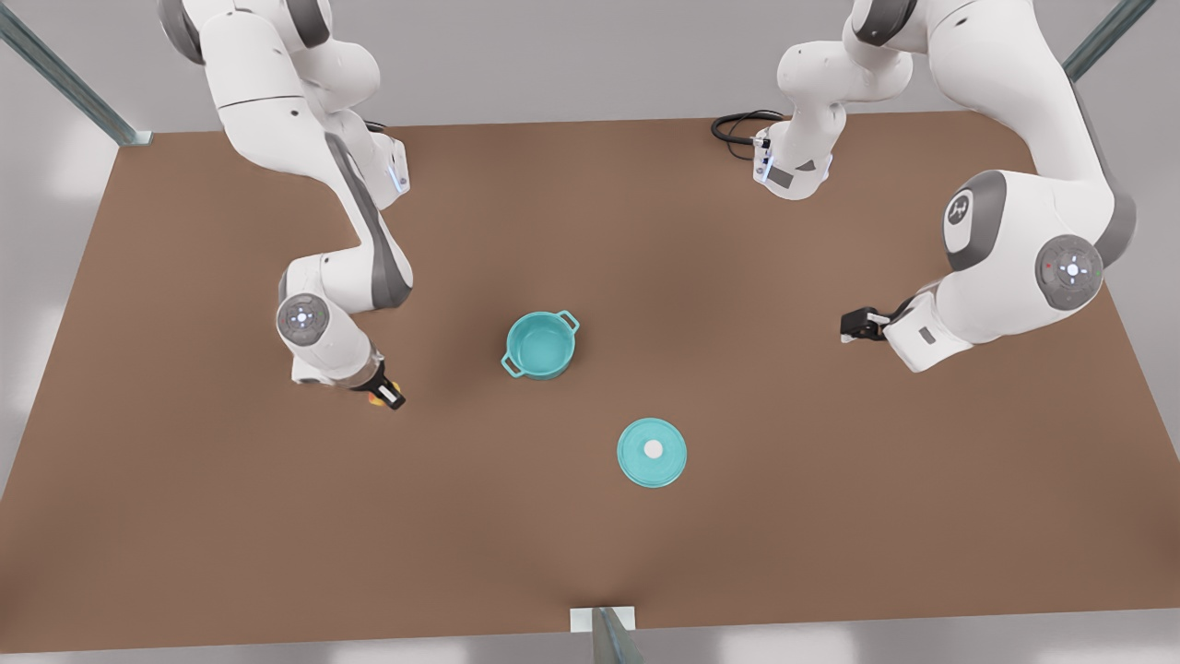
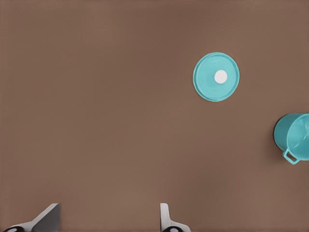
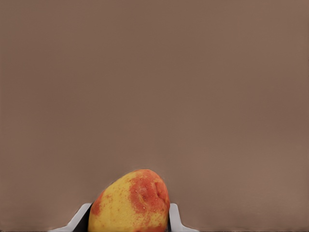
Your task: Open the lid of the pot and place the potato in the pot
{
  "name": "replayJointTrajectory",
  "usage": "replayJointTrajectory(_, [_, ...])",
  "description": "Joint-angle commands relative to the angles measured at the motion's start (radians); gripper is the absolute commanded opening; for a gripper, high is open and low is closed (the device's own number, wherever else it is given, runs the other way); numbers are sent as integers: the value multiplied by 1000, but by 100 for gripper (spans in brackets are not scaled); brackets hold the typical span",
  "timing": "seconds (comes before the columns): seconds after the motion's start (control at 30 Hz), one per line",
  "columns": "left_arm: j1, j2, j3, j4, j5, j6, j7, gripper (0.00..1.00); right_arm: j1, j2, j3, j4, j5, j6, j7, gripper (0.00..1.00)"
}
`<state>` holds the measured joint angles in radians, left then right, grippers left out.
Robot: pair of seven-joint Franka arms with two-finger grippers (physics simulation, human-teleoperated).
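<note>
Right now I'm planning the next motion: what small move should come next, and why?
Probably lift the right gripper, whose fingers flank the potato, and carry it toward the pot. The pot stands open and the pot lid lies on the table. The left gripper waits open.

There are no words or numbers to read anywhere. The one sign is a small white logo mark on a grey joint cap [image 1: 960,210] of the arm at about 3 o'clock in the front view. Its shape is too small to make out.
</note>
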<state>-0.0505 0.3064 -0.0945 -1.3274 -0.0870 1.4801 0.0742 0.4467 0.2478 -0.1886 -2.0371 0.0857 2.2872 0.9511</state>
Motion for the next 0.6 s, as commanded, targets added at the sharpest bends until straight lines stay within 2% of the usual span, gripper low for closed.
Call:
replayJointTrajectory(0.0, [1, -1, 1, 1, 1, -3, 29, 100, 46, -41, 0, -40, 2, -32, 138, 56])
replayJointTrajectory(0.1, [32, -3, 13, 5, 15, 2, 39, 100, 139, -120, 18, -89, 11, -63, 265, 56])
replayJointTrajectory(0.23, [46, -15, 16, 7, 27, -3, 35, 100, 147, -133, 173, -86, 52, -77, 409, 56])
replayJointTrajectory(0.33, [58, -13, 13, 8, 27, -1, 36, 100, 153, -84, 227, -55, 77, -68, 442, 56])
replayJointTrajectory(0.57, [38, -10, -11, 39, 75, -31, 16, 100, 185, 103, 219, 90, 80, -43, 477, 56])
